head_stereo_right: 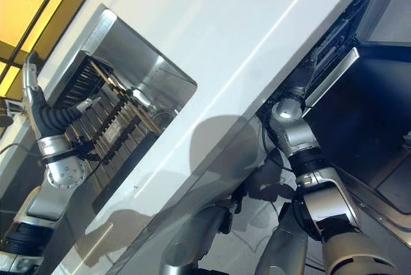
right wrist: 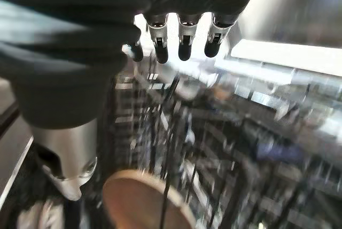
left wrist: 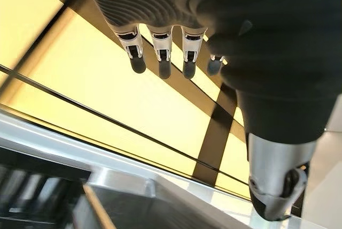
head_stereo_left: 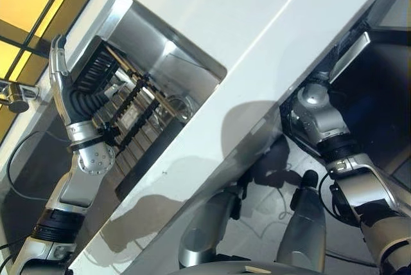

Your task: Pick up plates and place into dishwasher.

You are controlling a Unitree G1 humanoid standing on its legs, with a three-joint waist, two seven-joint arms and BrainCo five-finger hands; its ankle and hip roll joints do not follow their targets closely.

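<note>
The right robot hand [right wrist: 181, 39], fingers straight, hangs over a blurred dishwasher rack [right wrist: 240, 149] holding a tan plate [right wrist: 144, 199].

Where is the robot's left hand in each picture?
Left eye view: left hand far left, raised beside the sink.
Right eye view: left edge, beside the same sink.
Left wrist view: its fingers close up, sink rim beyond.
Right wrist view: looks into the dishwasher rack instead.
Shared landmark: the sink.
</note>
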